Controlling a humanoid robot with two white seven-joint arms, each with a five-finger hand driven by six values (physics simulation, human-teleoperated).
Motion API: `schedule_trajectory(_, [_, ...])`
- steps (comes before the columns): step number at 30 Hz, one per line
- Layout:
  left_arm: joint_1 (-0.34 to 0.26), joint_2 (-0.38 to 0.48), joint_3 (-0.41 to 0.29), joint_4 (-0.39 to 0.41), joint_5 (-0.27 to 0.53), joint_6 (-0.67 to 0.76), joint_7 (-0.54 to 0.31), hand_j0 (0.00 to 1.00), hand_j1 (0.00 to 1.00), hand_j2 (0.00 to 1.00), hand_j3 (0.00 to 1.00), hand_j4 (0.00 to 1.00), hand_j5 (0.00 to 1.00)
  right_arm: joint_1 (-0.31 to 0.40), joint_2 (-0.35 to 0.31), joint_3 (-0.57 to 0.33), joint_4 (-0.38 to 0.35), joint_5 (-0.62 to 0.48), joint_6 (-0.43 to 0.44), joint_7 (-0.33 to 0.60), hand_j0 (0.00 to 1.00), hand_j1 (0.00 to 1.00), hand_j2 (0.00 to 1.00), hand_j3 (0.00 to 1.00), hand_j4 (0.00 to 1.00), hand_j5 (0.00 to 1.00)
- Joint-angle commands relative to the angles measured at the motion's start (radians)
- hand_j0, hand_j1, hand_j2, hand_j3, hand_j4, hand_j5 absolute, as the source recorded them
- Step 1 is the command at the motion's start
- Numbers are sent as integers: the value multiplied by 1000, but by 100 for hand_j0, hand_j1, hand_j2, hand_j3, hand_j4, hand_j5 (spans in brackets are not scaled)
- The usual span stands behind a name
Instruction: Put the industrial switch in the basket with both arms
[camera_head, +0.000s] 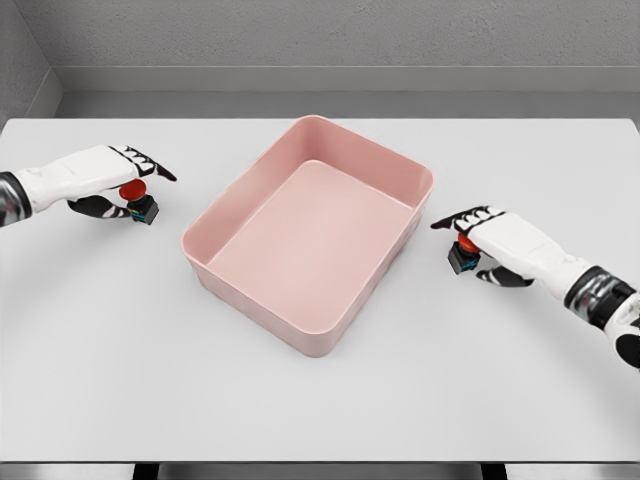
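Note:
A pink rectangular basket sits in the middle of the white table, turned at an angle. Left of it lies an industrial switch with a red button and a dark body. My left hand covers it from above, fingers and thumb open around it. A second red-and-dark industrial switch rests right of the basket. My right hand lies over that one, fingers not yet wrapped on it. Both switches appear to touch the table.
The white table spreads wide around the basket, its front edge near the bottom of the picture. A grey wall runs behind the table's far edge.

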Motion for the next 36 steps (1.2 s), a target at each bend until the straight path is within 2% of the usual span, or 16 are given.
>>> schedule_trajectory(1, [0, -9, 1, 5, 1, 1, 0, 79, 79, 79, 79, 79, 79, 0, 3, 11, -3, -1, 0, 2, 85, 85, 85, 85, 85, 85])
schedule_trajectory(3, [0, -18, 1, 22, 1, 1, -6, 80, 80, 80, 80, 80, 80, -2, 3, 11, -3, -1, -3, 5, 83, 83, 83, 83, 83, 83])
schedule_trajectory(8, [0, -18, 1, 25, 1, 1, -7, 80, 80, 80, 80, 80, 80, 0, 2, 9, -2, 13, -6, -8, 72, 72, 72, 72, 72, 72])
schedule_trajectory(13, [0, -18, 1, 49, 1, 1, -7, 79, 79, 79, 79, 79, 79, -2, 2, 8, 5, 56, -3, -26, 56, 56, 56, 56, 56, 56])
schedule_trajectory(18, [0, -18, 1, 49, -12, 1, -7, 72, 72, 72, 72, 72, 72, -2, 2, 8, 5, 56, -2, -32, 43, 43, 43, 43, 43, 43])
schedule_trajectory(28, [2, -16, 2, 48, -9, 1, -19, 55, 55, 55, 55, 55, 55, -21, 2, 6, 2, 54, -11, -32, 43, 43, 43, 43, 43, 43])
schedule_trajectory(36, [2, -16, 2, 46, -5, 1, -19, 55, 55, 55, 55, 55, 55, -29, 2, 6, -2, 53, -13, -26, 43, 43, 43, 43, 43, 43])
